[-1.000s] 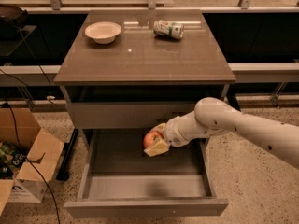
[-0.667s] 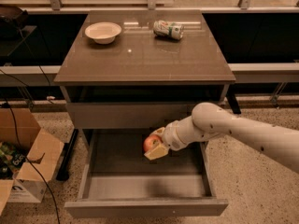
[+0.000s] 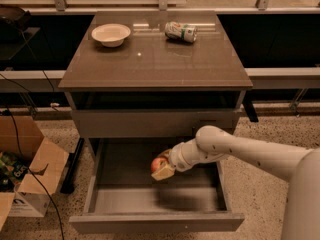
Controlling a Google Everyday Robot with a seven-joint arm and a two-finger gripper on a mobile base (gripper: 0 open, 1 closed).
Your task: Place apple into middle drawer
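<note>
Cream two-finger gripper (image 3: 163, 168) pinching the small round red apple (image 3: 157, 163) has sunk lower into the open grey-brown middle drawer (image 3: 150, 200) (centre, seemingly above the floor), so release looks close.

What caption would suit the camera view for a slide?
The gripper, holding the apple, hangs over the open middle drawer; a bowl and a tipped can rest on the cabinet top.

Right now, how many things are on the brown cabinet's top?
2: a white round bowl back left, a green-and-white drink can back right. The gripper holds the red apple over the open grey drawer.
</note>
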